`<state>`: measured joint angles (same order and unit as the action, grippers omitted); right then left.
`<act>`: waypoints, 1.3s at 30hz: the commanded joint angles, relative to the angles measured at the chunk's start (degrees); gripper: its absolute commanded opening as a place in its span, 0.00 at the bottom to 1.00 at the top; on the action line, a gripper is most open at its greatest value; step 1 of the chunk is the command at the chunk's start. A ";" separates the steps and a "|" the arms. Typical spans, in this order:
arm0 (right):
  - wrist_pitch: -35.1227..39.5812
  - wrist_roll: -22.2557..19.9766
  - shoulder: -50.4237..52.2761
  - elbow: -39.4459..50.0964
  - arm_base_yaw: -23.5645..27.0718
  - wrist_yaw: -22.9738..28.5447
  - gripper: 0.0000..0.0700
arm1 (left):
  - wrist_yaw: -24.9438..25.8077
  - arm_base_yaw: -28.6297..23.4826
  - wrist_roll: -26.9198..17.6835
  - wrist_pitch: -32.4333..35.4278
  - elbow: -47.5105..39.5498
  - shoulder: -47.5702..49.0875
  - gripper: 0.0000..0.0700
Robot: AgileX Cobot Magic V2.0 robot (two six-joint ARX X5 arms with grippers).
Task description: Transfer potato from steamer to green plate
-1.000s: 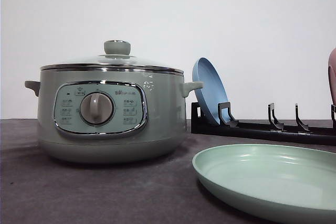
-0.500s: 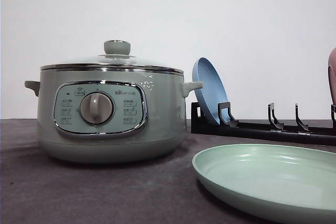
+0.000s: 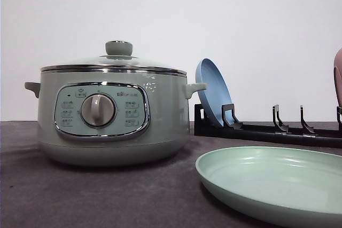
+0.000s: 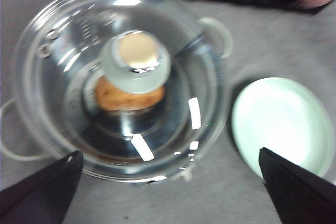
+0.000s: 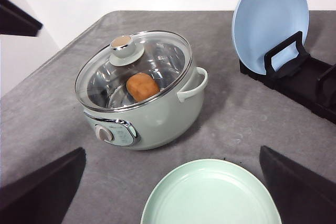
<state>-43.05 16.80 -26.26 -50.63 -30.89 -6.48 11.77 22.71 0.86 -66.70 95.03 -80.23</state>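
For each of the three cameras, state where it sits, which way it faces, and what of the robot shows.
Front: low at table level, facing the wall; steamer side-on, green plate near.
Left wrist: above the glass lid, looking down; potato beneath; left tool fingers dark at the corners.
Right wrist: raised, looking obliquely across the table; right tool fingers at the corners.
Shared: both wrist views show potato, lid, green plate.

The potato (image 4: 127, 95) lies inside the lidded steamer (image 4: 118, 80) (blurred), the green plate (image 4: 283, 125) just beside it.
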 commanded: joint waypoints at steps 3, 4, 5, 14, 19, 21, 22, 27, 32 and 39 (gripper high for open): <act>0.57 0.54 -0.20 -0.81 -0.26 -0.08 1.00 | -1.73 0.82 -0.58 -1.73 5.95 -6.33 0.96; 0.57 0.50 -0.20 -0.81 -0.26 0.07 1.00 | -1.73 0.93 -0.21 -1.79 7.23 -7.86 0.96; 0.57 0.49 -0.20 -0.81 -0.26 0.23 1.00 | -1.73 0.98 0.21 -1.89 8.48 -9.33 0.96; 0.53 0.33 -0.20 -0.81 -0.26 0.52 1.00 | -3.72 0.99 1.06 0.20 15.99 -20.66 0.96; -0.24 0.26 -0.20 -0.81 -0.26 0.58 1.00 | -6.01 1.71 0.57 2.62 16.34 -24.10 0.96; -0.67 0.11 -0.20 -0.81 -0.26 0.76 1.00 | -6.01 2.09 0.04 3.22 16.34 -25.01 0.96; -0.76 0.11 -0.20 -0.81 -0.26 0.91 1.00 | -6.03 2.35 -0.20 3.46 16.34 -25.43 0.96; -0.81 0.11 -0.20 -0.81 -0.26 0.96 1.00 | -6.10 3.41 -0.44 3.68 16.34 -26.93 0.96; -0.85 0.13 -0.20 -0.81 -0.26 0.94 1.00 | -8.19 3.71 -0.42 3.54 16.34 -27.89 0.95; -1.14 0.13 -0.20 -0.81 -0.26 1.45 1.00 | -8.92 3.80 -0.37 3.01 16.34 -27.95 0.78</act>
<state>-44.38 16.78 -26.26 -50.63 -30.89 -5.34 3.09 26.13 0.93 -63.77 109.67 -107.00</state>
